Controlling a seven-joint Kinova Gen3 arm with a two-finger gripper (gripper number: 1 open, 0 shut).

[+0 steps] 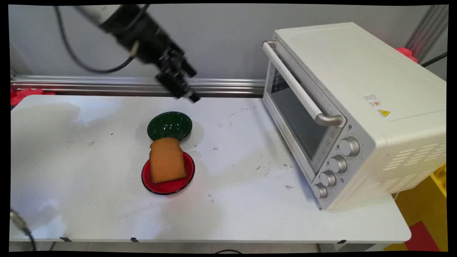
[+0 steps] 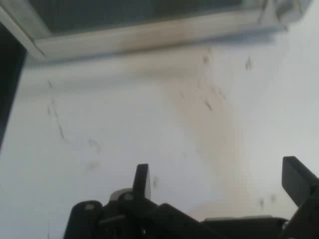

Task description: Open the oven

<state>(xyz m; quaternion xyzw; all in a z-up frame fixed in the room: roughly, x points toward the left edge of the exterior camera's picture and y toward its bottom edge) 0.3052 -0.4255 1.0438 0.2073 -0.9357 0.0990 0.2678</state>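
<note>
My black gripper (image 1: 188, 93) hangs in the air above the table's back part, tilted down toward the right. It is open, with its fingers (image 2: 142, 179) spread wide and nothing between them (image 2: 219, 181). A dark green bowl (image 1: 169, 125) sits just below and in front of it, empty. Touching the bowl's near side is a red plate (image 1: 167, 186) bearing a slice of brown toast (image 1: 166, 160). In the hand view only scuffed white table (image 2: 124, 124) and the lower edge of the oven (image 2: 149, 37) show.
A white toaster oven (image 1: 350, 92) stands at the right with its glass door shut, a bar handle (image 1: 303, 92) and several knobs (image 1: 337, 164) facing the table's middle. An aluminium rail (image 1: 107, 84) runs along the wall behind the table.
</note>
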